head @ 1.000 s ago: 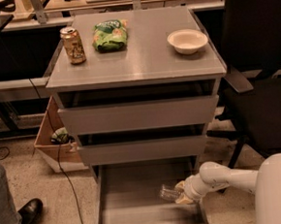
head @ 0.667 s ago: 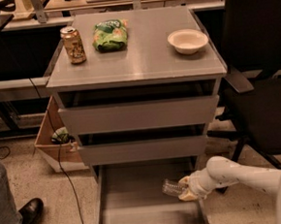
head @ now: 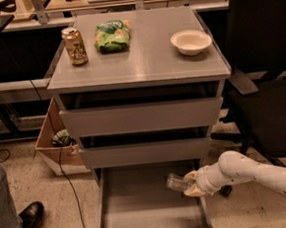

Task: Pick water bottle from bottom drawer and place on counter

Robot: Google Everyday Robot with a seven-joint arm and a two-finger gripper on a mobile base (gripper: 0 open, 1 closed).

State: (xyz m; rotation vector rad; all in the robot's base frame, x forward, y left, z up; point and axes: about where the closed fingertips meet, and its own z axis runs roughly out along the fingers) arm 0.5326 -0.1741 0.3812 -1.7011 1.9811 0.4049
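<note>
The water bottle [head: 176, 182] is a small clear crinkled bottle, lying roughly level and held above the right side of the open bottom drawer [head: 140, 205]. My gripper [head: 192, 184] is shut on the bottle's right end, with the white arm reaching in from the lower right. The counter [head: 143, 56] is the flat grey top of the cabinet, well above the gripper.
On the counter stand a gold-tan can [head: 75, 45], a green snack bag [head: 111, 36] and a white bowl [head: 191, 41]. Two shorter drawers [head: 142, 117] jut out above the bottom one. A black chair [head: 266, 76] stands right; a cardboard box [head: 53, 140] and a person's shoe [head: 27, 217] left.
The gripper has lifted the bottle off the drawer floor and drawn it slightly up; the arm has risen with it.
</note>
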